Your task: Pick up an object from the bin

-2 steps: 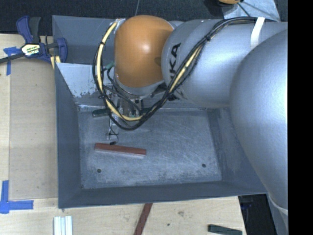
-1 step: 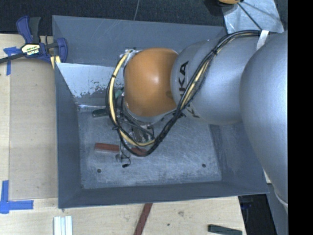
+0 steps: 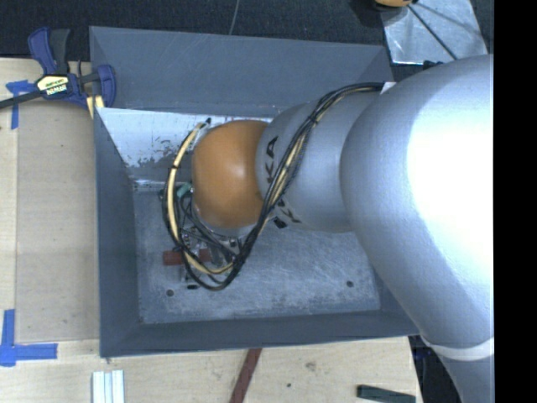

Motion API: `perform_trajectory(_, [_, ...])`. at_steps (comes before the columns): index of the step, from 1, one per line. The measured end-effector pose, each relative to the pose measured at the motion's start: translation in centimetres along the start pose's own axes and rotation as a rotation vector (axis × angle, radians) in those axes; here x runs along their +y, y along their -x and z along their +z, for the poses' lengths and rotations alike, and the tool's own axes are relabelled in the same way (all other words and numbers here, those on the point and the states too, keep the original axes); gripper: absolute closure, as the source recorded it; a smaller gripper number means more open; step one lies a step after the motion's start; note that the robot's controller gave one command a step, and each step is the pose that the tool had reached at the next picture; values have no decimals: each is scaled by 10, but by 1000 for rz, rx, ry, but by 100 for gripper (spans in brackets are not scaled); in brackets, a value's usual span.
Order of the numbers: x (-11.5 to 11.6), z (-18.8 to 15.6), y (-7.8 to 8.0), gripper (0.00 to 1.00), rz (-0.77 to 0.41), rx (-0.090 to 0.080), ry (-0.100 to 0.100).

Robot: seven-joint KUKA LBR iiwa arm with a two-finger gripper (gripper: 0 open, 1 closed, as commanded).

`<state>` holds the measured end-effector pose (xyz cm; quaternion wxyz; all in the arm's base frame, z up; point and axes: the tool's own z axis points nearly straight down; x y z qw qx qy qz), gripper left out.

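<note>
My gripper is down at the left part of the bin's floor, with just its dark body showing. A small reddish-brown thing lies on the floor right against the gripper's left side. Whether it is touched or held I cannot tell. A small dark bit lies just below the gripper on the floor.
The thick silver arm comes in from the right and covers the bin's right half. Its orange cover and looped cables hang over the gripper. The bin's left wall stands close to the gripper. Bare grey floor lies in front and to the right.
</note>
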<state>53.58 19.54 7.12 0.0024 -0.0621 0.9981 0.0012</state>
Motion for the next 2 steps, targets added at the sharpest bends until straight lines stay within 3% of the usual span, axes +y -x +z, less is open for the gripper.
perform_trajectory(1, [0,0,0,100,0,0,0])
perform_trajectory(2, [2,-134,17,100,-25,2,-2])
